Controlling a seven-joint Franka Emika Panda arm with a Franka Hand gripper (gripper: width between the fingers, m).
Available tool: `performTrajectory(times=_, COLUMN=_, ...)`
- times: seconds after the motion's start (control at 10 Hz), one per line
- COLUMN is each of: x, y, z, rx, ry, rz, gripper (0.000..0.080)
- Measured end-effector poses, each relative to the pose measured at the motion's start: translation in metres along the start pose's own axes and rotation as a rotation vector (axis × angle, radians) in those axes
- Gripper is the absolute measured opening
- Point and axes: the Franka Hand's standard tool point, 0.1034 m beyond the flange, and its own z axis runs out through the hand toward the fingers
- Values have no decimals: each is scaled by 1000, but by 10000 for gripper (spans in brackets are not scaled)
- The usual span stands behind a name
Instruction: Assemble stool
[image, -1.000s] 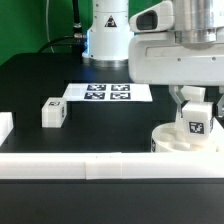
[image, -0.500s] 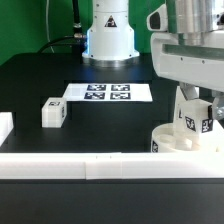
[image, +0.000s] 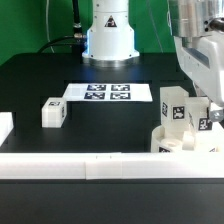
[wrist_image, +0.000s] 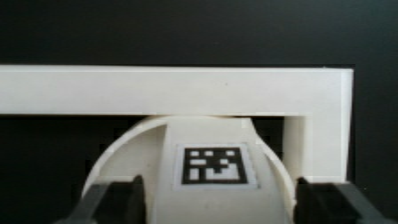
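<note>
**Though the arm blocks much of it, a tagged leg sits clamped over the seat**

Because the arm runs off the top and right edge of the exterior view, its upper part is cut away. It also covers the far side of the seat. Only the near curve of that white ring shows, just behind the border rail. Above the seat two tagged white faces appear side by side. Whether both belong to the one tagged leg or to separate pieces I cannot tell from this view. The leg's foot is hidden, so how deep it sits cannot be judged.

The wrist view is closer but cropped. Only the tips of the two dark fingers enter the picture, one on each side of the tagged leg. They are drawn in narrow, hard against its two sides with no dark gap showing, and they hold that leg and nothing else. The leg stands over the curved rim of the seat, its square tag facing the camera. Beyond it the border rail turns a corner on the black table.

Well apart, toward the exterior view's left, a loose leg lies on the table near the marker board. Behind the board stands the robot base. A short white piece at the far left edge is cut off.
</note>
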Motion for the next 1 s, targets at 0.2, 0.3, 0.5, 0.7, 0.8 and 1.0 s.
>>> performTrajectory(times=0.2, x=-3, y=0, z=0, rx=1, ry=-11, rz=45, gripper=537)
performTrajectory(times=0.3, x=-3, y=-1, z=-6, rx=9, ry=-13, rz=-6, gripper=625)
performTrajectory(times=0.5, x=-10, y=-3, z=-28, rx=34, ry=-20, rz=-74, gripper=648)
performTrajectory(times=0.7, x=-10, y=-4, z=-30, rx=40, ry=-18, rz=-194, gripper=649)
performTrajectory(times=0.8, x=-10, y=-4, z=-29, rx=39, ry=-16, rz=-281, gripper=649)
performTrajectory(times=1.0, x=-9, y=-3, z=-29, rx=36, ry=-11, rz=-456, gripper=649)
